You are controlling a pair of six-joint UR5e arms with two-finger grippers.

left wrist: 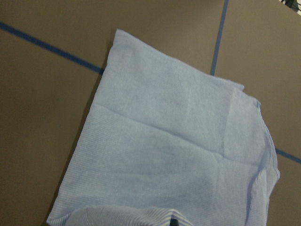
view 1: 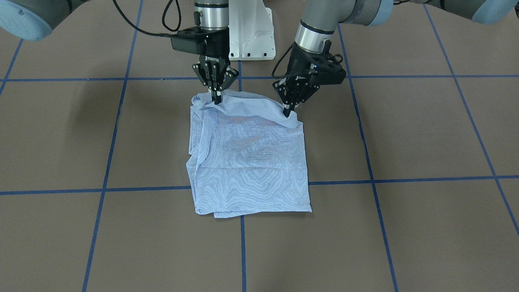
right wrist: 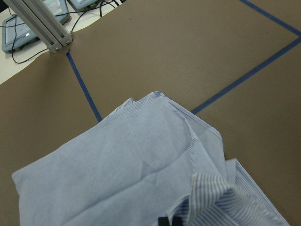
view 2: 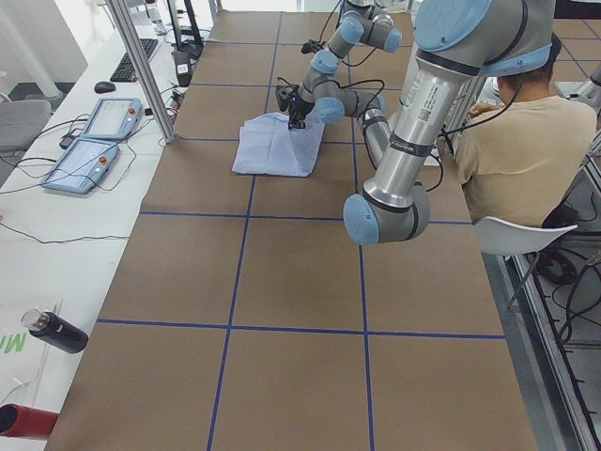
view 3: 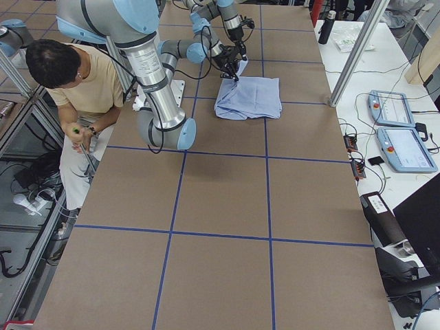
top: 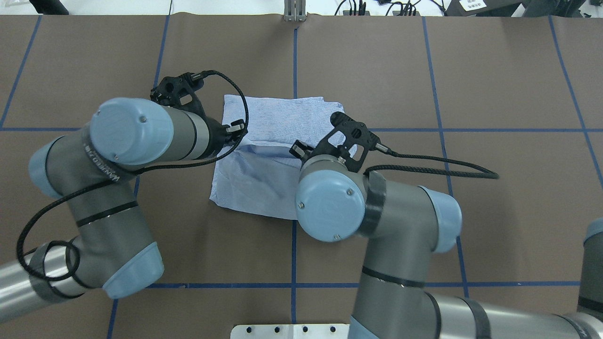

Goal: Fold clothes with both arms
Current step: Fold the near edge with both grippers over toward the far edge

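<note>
The light-blue striped shirt (view 1: 249, 162) lies folded into a rough rectangle on the brown table, and also shows in the overhead view (top: 278, 117). My left gripper (view 1: 288, 112) is shut on the shirt's edge nearest the robot, at one corner. My right gripper (view 1: 217, 99) is shut on the same edge at the other corner. That edge is raised well off the table and the rest lies flat. In the overhead view my own arms partly hide both grippers. The wrist views show the cloth spread below (left wrist: 164, 141) (right wrist: 117, 174), with a pinched fold at the bottom.
The white pedestal base (view 1: 251, 36) stands just behind the grippers. An operator (view 2: 516, 141) sits beside the table on the robot's side. An aluminium post (right wrist: 42, 23) and teach pendants (view 3: 399, 130) are at the far edge. Blue tape lines cross the table.
</note>
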